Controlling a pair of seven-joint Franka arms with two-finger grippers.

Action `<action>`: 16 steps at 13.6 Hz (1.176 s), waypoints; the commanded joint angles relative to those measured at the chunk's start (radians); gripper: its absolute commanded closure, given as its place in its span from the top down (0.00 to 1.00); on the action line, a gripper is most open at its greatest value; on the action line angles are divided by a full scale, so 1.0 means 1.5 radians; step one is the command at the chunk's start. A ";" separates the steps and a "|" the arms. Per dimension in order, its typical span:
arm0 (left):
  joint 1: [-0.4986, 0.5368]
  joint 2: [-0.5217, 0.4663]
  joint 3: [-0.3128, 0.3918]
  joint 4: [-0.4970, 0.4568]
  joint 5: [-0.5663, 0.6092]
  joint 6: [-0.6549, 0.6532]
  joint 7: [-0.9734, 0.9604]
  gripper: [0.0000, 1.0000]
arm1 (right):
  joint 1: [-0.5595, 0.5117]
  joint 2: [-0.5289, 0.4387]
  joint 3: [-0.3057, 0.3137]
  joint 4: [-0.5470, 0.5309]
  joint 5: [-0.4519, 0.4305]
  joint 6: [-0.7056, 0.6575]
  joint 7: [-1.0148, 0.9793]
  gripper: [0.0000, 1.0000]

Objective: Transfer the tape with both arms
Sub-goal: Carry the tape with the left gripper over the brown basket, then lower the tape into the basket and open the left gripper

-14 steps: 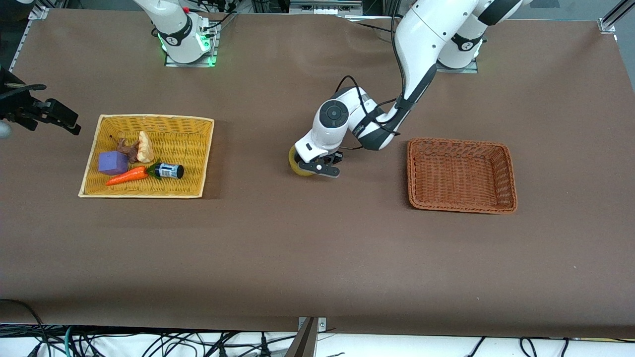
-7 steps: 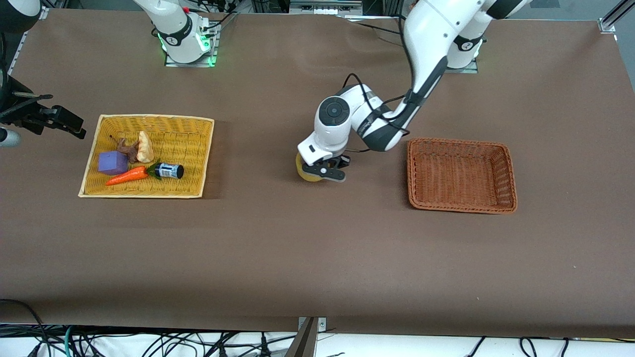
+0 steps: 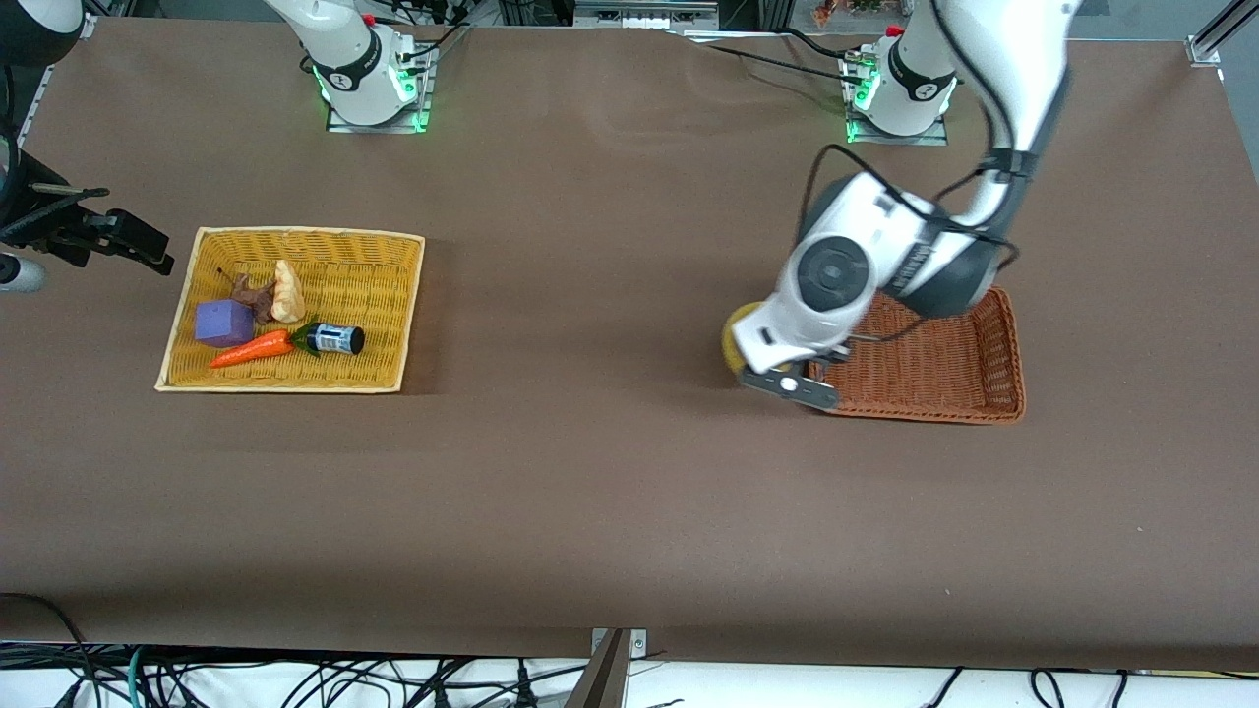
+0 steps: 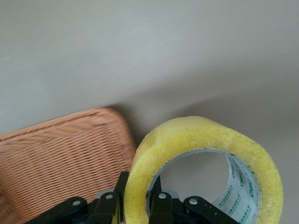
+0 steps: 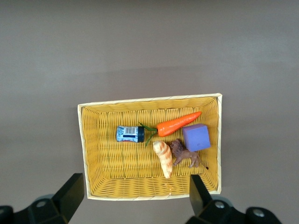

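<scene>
The tape (image 3: 736,339), a yellowish ring-shaped roll, hangs in my left gripper (image 3: 784,382) over the table, right at the edge of the brown wicker basket (image 3: 944,379) that faces the table's middle. In the left wrist view the left gripper (image 4: 138,201) is shut on the tape (image 4: 205,140), with one finger outside the roll's wall and one inside the hole. The brown basket (image 4: 56,154) shows beside it. My right gripper (image 3: 133,244) is open and empty, held high at the right arm's end of the table. In the right wrist view the right gripper (image 5: 135,196) looks down on the yellow basket (image 5: 88,154).
The yellow basket (image 3: 393,324) holds a small dark bottle (image 3: 334,339), a carrot (image 3: 251,348), a purple block (image 3: 222,323), a brown toy animal (image 3: 258,295) and a pale shell-like piece (image 3: 287,291). The brown basket holds nothing.
My left gripper has carried the tape from over the middle of the table to the brown basket's edge. The right gripper has barely moved.
</scene>
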 commanded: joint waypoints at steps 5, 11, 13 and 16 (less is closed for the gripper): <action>0.155 -0.020 -0.010 -0.103 0.017 -0.014 0.234 0.00 | 0.005 0.012 -0.004 0.025 0.012 -0.018 -0.006 1.00; 0.192 -0.015 -0.010 -0.204 0.068 0.127 0.241 0.78 | 0.005 0.012 -0.003 0.025 0.012 -0.019 -0.006 1.00; 0.192 -0.026 -0.014 -0.192 0.066 0.107 0.242 1.00 | 0.005 0.012 -0.003 0.025 0.012 -0.019 -0.006 1.00; 0.193 -0.087 -0.053 -0.145 0.031 0.042 0.233 1.00 | 0.005 0.012 -0.003 0.025 0.012 -0.019 -0.006 1.00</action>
